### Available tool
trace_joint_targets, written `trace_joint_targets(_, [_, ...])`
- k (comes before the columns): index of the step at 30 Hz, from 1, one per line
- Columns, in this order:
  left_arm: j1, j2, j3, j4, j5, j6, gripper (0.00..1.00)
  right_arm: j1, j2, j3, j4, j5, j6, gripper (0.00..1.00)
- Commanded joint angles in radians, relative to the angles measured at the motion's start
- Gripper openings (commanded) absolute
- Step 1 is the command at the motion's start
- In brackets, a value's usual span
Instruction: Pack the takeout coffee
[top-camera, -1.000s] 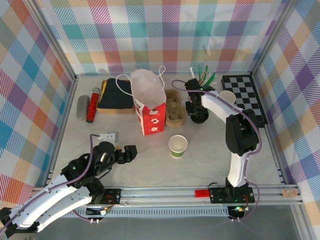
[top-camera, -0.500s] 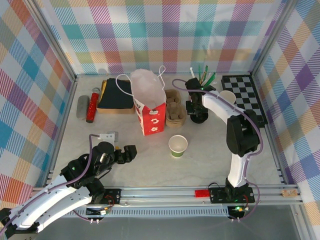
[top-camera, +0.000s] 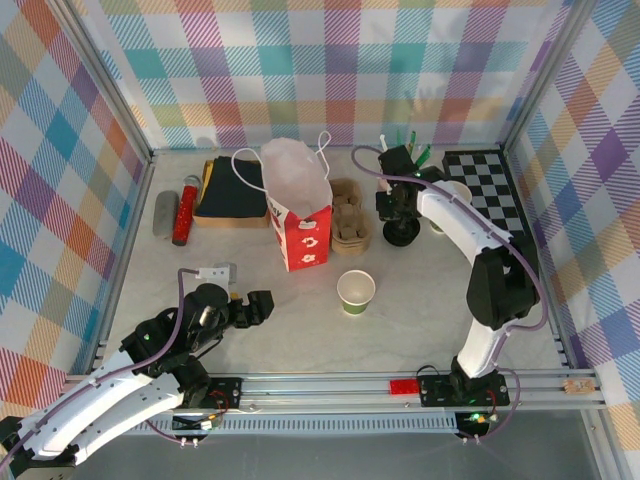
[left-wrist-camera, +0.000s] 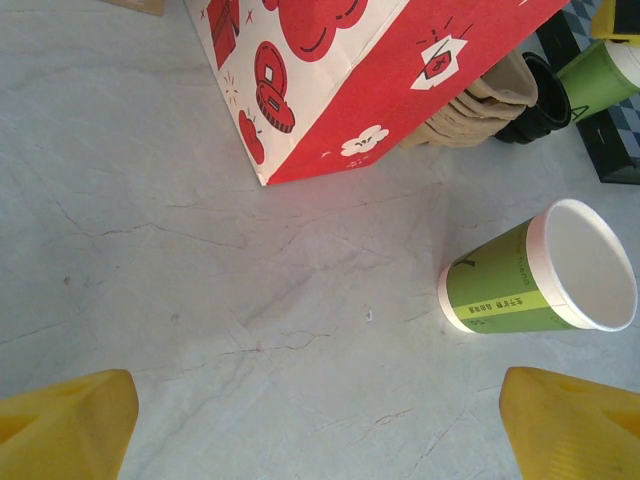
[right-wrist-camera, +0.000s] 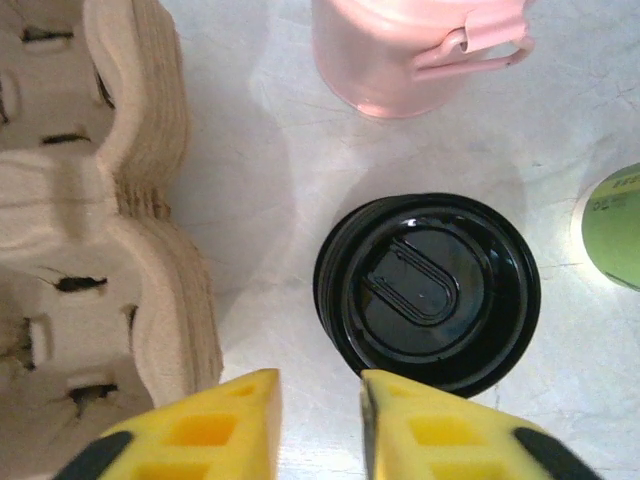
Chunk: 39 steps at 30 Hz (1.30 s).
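The takeout coffee, a green-banded cup wearing no lid, is in view. A stack of black round lids lies by itself on the table, also seen from above. My right gripper hovers just in front of these lids, narrowly open, with nothing between its yellow fingers. A lidless white-rimmed green cup stands mid-table. My left gripper is wide open near the front left, well short of that cup.
A red and white paper bag stands open at centre back. Stacked pulp cup carriers lie between bag and lids. A pink cup sits behind the lids; another green cup and a chessboard lie to their right.
The right arm has lifted a little, its gripper now over the black lids. The left arm has not moved.
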Motion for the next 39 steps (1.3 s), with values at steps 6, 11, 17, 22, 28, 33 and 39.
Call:
trace_joint_targets(6, [0.001,-0.041,0.009,-0.027,0.005,0.007,0.93,-0.012,-0.032,-0.109,-0.009,0.059,0.008,0.44])
trace_joint_targets(11, [0.001,-0.039,0.002,-0.018,0.0,0.006,0.93,-0.069,-0.079,-0.177,0.014,0.033,0.095,0.47])
trace_joint_targets(17, [0.001,-0.038,0.002,-0.02,-0.003,0.006,0.93,-0.15,-0.118,-0.261,0.113,-0.085,0.144,0.5])
trace_joint_targets(22, [0.001,-0.034,0.001,-0.017,-0.005,0.007,0.93,-0.193,-0.106,-0.281,0.154,-0.127,0.163,0.5])
trace_joint_targets(28, [0.001,-0.027,0.004,-0.012,-0.004,0.007,0.93,-0.223,-0.076,-0.283,0.199,-0.151,0.184,0.47])
trace_joint_targets(33, [0.001,-0.024,0.009,-0.017,-0.007,0.009,0.93,-0.241,-0.04,-0.281,0.215,-0.156,0.19,0.46])
trace_joint_targets(39, [0.001,-0.025,0.005,-0.021,-0.011,0.008,0.93,-0.249,-0.008,-0.287,0.244,-0.163,0.196,0.45])
